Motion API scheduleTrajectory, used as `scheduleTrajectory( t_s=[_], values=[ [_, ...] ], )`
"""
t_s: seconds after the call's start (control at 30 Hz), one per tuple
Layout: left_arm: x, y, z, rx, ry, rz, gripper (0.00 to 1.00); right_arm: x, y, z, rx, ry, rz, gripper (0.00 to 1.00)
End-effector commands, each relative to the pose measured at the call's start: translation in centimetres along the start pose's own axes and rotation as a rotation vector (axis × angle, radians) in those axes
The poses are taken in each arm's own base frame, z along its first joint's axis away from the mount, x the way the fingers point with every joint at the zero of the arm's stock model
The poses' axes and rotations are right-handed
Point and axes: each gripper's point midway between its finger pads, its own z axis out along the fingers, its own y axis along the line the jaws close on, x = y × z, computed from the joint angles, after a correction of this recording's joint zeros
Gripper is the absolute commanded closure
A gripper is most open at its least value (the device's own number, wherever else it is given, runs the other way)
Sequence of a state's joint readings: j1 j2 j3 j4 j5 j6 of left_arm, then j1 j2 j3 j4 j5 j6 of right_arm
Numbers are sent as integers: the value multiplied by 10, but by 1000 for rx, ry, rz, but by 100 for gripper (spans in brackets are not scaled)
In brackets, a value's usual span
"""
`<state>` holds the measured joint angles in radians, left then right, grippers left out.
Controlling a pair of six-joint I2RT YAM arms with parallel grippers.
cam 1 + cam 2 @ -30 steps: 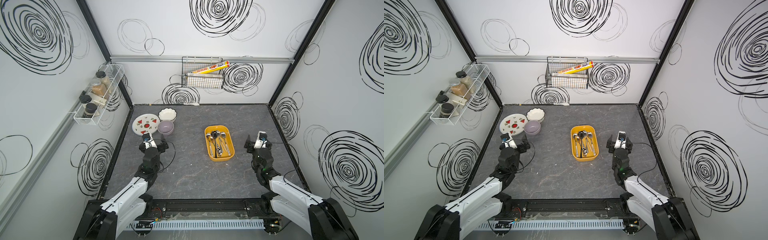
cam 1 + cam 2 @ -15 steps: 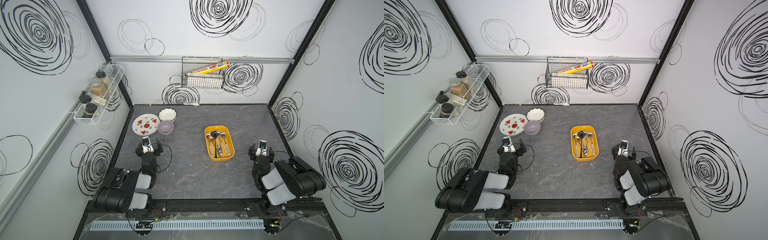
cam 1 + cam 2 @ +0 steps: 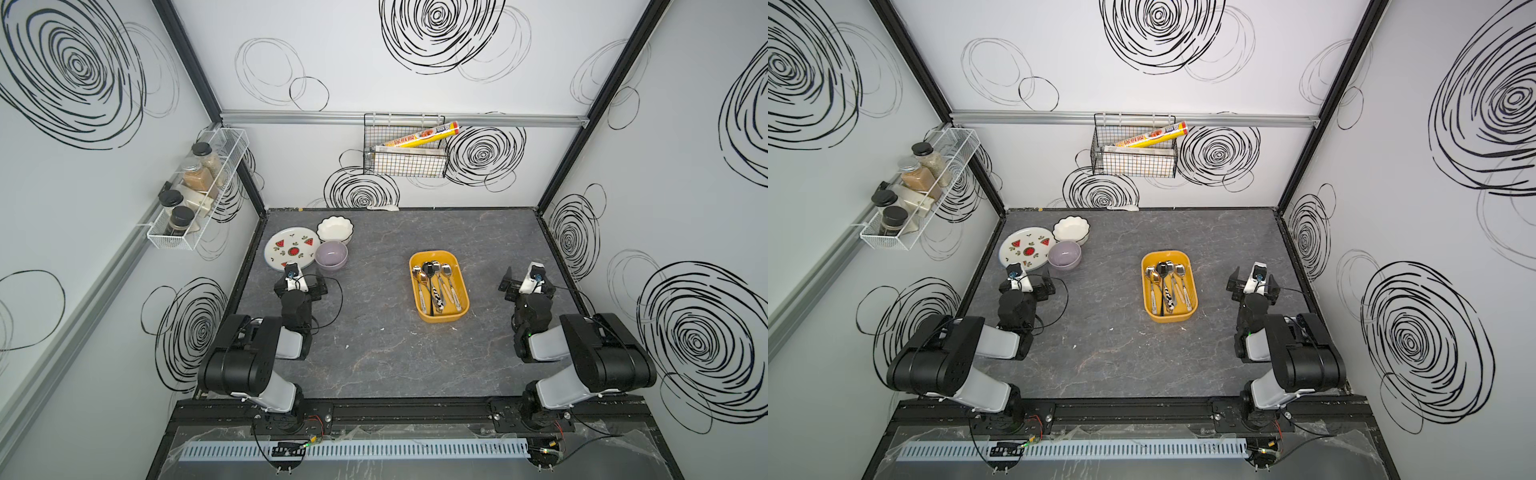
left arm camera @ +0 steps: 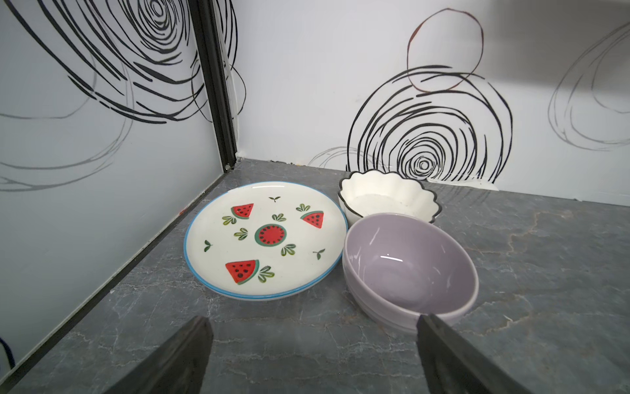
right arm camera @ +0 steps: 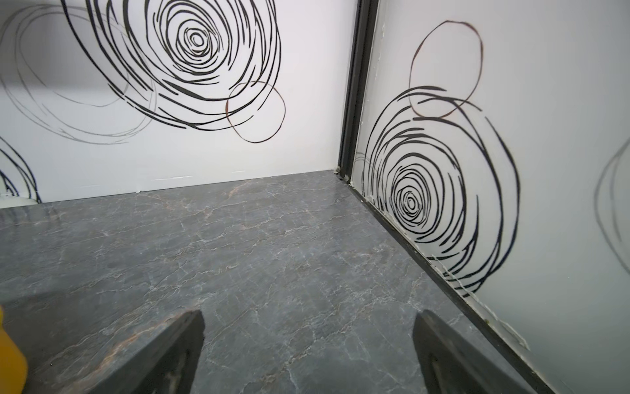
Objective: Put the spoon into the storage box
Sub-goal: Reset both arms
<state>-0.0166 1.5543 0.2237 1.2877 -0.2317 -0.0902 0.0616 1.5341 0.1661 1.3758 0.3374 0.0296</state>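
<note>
Holding spoons [image 3: 435, 296], storage box [image 3: 441, 318], yellow carton [image 3: 422, 137] in wire basket [image 3: 405, 167], print illegible

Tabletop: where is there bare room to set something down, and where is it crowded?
Widest bare patch: the tabletop in front of the storage box, between left arm and right arm. Also free: the strip between purple bowl and box, and the far right corner beyond the box. Crowded: the far left corner, where plate, white bowl and purple bowl cluster.
</note>
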Motion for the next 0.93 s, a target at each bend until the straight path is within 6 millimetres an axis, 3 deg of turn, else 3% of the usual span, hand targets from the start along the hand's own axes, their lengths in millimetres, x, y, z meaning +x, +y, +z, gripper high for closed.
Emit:
scheduleTrajectory(
  t_s=[0.0,0.13,0.17,0.9],
  values=[
    [-8,-2,1,11,-24,-12,1,-2,4,-3,-33,-13,14,0],
    [-16,-3,0,16,-62,-17,1,0,4,-2,-32,-2,15,0],
    [-10,-2,0,14,-35,-11,1,-2,4,-3,-33,-14,15,0],
    [-10,-2,0,12,-41,-9,1,-1,6,-3,-41,-7,9,0]
  ],
)
